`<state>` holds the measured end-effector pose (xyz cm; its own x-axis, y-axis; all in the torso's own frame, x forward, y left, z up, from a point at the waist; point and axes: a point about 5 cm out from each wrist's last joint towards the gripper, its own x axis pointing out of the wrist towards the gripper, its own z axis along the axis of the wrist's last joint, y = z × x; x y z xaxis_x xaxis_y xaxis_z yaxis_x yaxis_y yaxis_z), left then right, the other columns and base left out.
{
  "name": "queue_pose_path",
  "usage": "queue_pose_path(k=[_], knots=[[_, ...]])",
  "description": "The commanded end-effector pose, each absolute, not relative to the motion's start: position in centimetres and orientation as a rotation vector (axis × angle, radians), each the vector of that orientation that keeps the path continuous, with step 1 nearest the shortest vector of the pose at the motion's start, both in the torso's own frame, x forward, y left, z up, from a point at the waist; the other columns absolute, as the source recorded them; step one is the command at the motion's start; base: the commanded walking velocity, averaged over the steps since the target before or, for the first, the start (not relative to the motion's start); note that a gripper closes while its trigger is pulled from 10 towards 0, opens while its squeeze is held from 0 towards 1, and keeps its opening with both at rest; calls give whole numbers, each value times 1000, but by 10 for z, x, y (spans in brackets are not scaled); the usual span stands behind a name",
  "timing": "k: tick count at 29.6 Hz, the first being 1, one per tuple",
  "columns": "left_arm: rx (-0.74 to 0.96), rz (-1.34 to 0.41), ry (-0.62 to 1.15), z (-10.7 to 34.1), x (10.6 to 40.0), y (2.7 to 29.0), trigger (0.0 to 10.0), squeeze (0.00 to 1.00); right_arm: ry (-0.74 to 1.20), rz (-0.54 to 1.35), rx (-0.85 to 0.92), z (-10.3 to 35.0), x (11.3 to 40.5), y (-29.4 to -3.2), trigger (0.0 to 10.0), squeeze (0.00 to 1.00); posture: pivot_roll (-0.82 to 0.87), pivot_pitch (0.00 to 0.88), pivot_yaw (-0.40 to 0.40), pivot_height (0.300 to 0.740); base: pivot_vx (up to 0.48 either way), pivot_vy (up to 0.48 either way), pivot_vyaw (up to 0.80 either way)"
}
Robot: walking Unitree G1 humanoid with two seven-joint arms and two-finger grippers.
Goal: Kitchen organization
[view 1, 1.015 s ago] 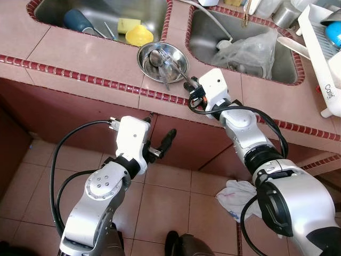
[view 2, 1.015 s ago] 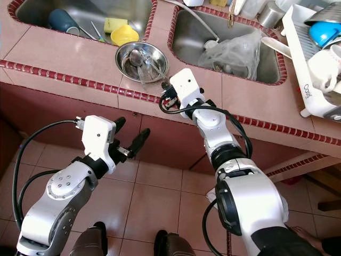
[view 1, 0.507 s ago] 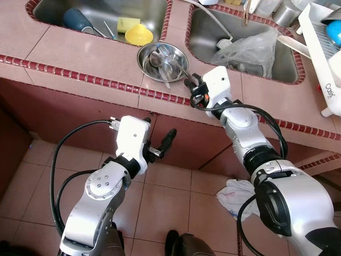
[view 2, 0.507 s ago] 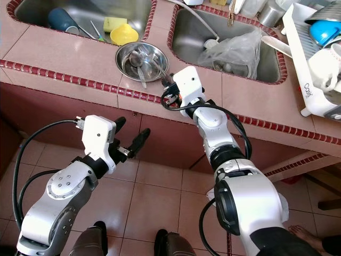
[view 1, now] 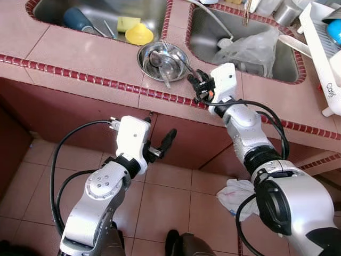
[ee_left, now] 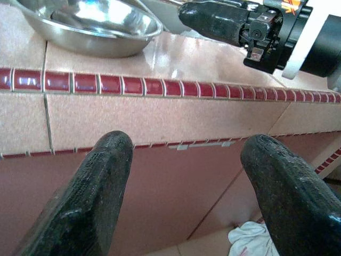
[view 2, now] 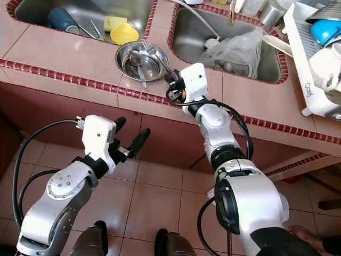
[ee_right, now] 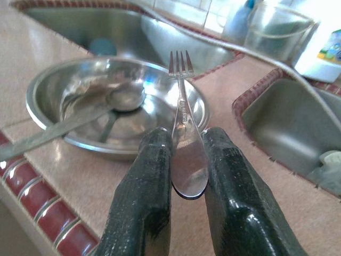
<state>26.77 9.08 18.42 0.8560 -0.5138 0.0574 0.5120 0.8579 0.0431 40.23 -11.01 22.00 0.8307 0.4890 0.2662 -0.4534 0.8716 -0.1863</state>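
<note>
My right gripper [ee_right: 184,160] pinches a fork [ee_right: 181,114] over the bowl [ee_right: 48,96] holding a spoon; left gripper [ee_left: 186,176] spread.

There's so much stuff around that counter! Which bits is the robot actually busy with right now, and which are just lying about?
In use:
- fork, pinched by its handle in the right gripper
- steel bowl holding a spoon, just beyond the fork

Lying about:
- yellow funnel and sponge in the left sink
- plastic bag in the right sink
- dish rack
- rag on the floor
- left gripper, idle, jaws open

Home kitchen: tiled counter [view 1: 85,53] (double sink [view 1: 256,58]).
</note>
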Motion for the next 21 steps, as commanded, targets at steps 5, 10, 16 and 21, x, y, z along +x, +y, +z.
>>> queue_pose_path(k=[5,10,16,21], knots=[[15,-544,-80,187,273,92,10000,0,-423,471,-89,246,404,-121,10000,0,262,275,-165,740,0,0,0],[12,-493,-123,196,284,102,10000,0,-488,466,-75,256,403,-125,10000,0,254,264,-156,740,0,0,0],[34,-386,-177,210,305,124,10000,0,-568,451,-58,269,399,-129,10000,0,243,237,-142,740,0,0,0],[106,-281,-232,222,325,141,10000,0,-596,405,-107,275,398,-137,10000,0,229,187,-130,740,0,0,0]])
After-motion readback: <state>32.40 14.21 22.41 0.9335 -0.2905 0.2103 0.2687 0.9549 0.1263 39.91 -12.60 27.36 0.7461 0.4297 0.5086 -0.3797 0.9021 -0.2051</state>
